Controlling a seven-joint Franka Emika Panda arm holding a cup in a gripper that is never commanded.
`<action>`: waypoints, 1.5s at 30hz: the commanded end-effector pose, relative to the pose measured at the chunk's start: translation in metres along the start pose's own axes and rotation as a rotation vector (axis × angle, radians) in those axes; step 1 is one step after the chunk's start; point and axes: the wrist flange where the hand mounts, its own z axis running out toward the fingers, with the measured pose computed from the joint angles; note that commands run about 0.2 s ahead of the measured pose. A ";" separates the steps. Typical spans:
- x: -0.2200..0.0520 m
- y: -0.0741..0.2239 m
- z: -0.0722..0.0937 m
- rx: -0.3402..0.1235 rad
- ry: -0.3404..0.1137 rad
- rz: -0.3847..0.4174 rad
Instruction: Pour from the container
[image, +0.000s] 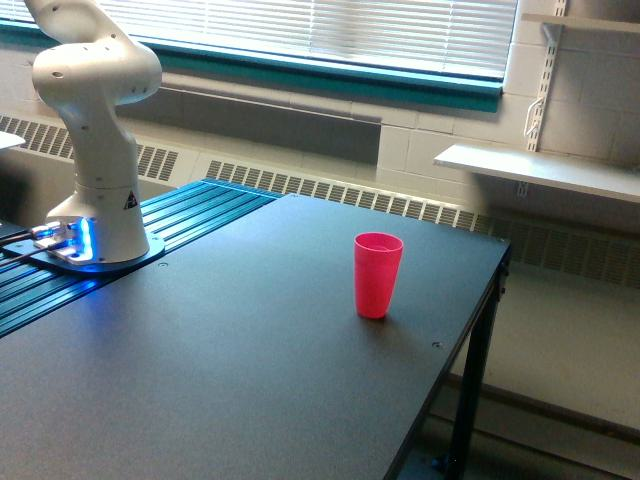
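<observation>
- The step in hand looks like the approach before any pour: only the white, rounded base and lower links of the robot arm (95, 150) show, rising out of the top of the exterior view from the desk's far corner on that view's left.
- The tool is out of the picture, so whether it is spread, pressed together or pinching something cannot be told.
- The clear glass container is likewise nowhere visible; its look and whereabouts cannot be described from here.
- An opaque pink plastic cup (378, 274) stands upright on the matte black desk (250, 350), near the edge on the exterior view's right, well apart from the arm's base.
- Judging from this, the next move calls for bringing the container over the pink cup's open mouth, then tilting it steadily.
</observation>
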 end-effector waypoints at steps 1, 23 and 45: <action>0.006 0.009 0.009 -0.048 -0.026 0.133; 0.014 0.025 0.022 0.008 -0.060 0.289; 0.036 0.098 0.065 -0.304 0.083 0.444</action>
